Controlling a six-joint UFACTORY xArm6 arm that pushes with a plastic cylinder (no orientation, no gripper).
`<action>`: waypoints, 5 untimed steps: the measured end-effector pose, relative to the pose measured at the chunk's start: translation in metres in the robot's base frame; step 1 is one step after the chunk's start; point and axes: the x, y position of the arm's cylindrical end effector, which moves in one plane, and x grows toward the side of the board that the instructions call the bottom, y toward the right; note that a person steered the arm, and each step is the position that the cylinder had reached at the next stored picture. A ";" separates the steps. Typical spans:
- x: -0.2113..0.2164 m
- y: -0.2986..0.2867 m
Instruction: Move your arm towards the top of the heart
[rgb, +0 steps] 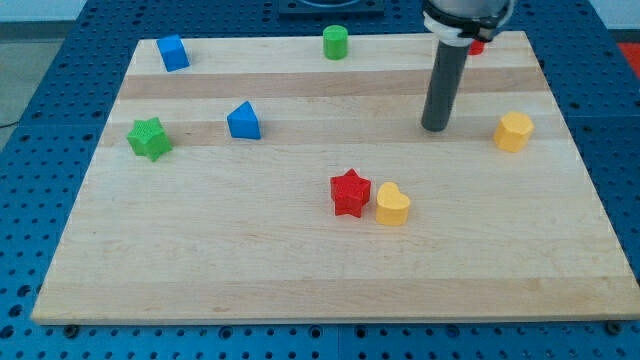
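The yellow heart (392, 204) lies on the wooden board (250, 270) a little right of centre, touching or nearly touching the red star (350, 192) on its left. My tip (435, 128) rests on the board above and to the right of the heart, well apart from it. The dark rod rises from the tip toward the view's top. No block touches the tip.
A yellow hexagon-like block (514, 131) lies to the tip's right. A blue triangle (243, 121) and a green star (149, 138) lie at the left. A blue block (173, 52) and a green cylinder (335, 42) sit near the top edge. A red block (477, 46) peeks out behind the arm.
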 end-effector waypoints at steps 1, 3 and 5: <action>0.002 -0.004; 0.035 -0.041; 0.036 -0.097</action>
